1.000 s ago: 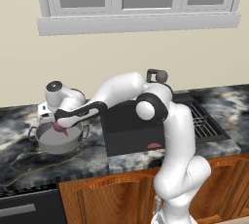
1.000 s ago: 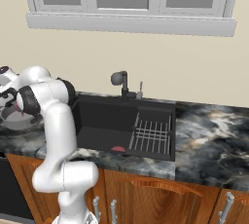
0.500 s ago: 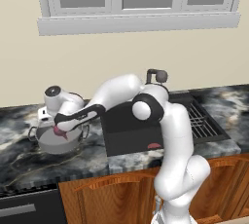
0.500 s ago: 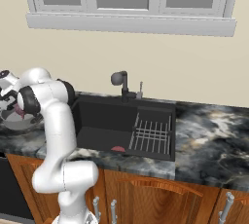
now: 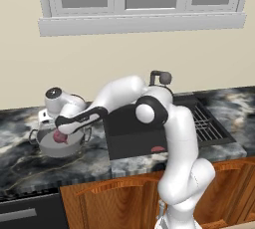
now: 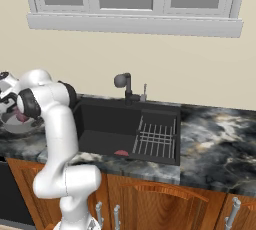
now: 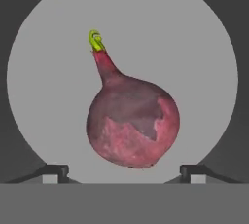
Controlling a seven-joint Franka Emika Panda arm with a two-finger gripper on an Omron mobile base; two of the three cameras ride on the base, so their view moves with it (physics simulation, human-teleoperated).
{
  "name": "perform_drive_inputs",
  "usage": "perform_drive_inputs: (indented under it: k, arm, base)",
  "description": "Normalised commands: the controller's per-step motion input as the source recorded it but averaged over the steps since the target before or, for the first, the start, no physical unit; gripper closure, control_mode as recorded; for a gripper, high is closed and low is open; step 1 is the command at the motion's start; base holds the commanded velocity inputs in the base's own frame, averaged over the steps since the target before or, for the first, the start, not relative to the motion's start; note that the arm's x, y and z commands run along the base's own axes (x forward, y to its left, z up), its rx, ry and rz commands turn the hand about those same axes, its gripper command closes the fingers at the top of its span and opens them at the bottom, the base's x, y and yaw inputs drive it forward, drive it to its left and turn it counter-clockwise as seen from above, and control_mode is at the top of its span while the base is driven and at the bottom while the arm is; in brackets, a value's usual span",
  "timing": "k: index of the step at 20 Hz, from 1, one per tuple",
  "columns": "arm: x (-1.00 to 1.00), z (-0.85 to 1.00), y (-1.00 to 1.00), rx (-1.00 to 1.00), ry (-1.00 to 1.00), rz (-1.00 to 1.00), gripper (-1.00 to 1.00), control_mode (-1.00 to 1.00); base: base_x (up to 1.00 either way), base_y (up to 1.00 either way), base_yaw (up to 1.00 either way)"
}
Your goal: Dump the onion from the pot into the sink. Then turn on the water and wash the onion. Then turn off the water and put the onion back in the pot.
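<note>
The onion (image 7: 132, 125), a purplish-red bulb with a thin stem and green tip, lies against the pale inside of the pot (image 7: 204, 47). My gripper (image 7: 124, 172) is open, its two fingertips spread wide on either side of the bulb without touching it. From the left base view, the gripper (image 5: 63, 129) hangs just over the grey pot (image 5: 47, 148) on the counter left of the sink (image 5: 129, 141), with the onion (image 5: 60, 137) inside. In the right base view the pot (image 6: 11, 125) and onion (image 6: 22, 118) sit at the far left, partly behind the arm.
The black sink (image 6: 102, 136) holds a wire rack (image 6: 157, 139) on its right side and a small pink-red sliver (image 6: 121, 152) on its floor. The black tap (image 6: 125, 86) stands behind it. Marbled counter runs both sides; a window is above.
The jaws have gone from shut on the onion to wide open. The onion now lies free in the pot. The arm has hardly shifted.
</note>
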Motion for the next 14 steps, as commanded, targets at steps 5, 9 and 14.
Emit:
perform_drive_inputs:
  k: [5,9,14]
  arm:
    - [-0.03,0.59,-0.25,0.0,0.08,0.0,-1.0,-1.0]
    - [-0.11,0.41,-0.84,0.0,0.07,0.0,-1.0,-1.0]
    - [-0.56,0.19,-1.0,-0.01,0.0,-0.01,-1.0,-1.0]
  base:
    - [0.0,0.0,0.0]
    - [0.0,0.0,0.0]
    - [0.0,0.0,0.0]
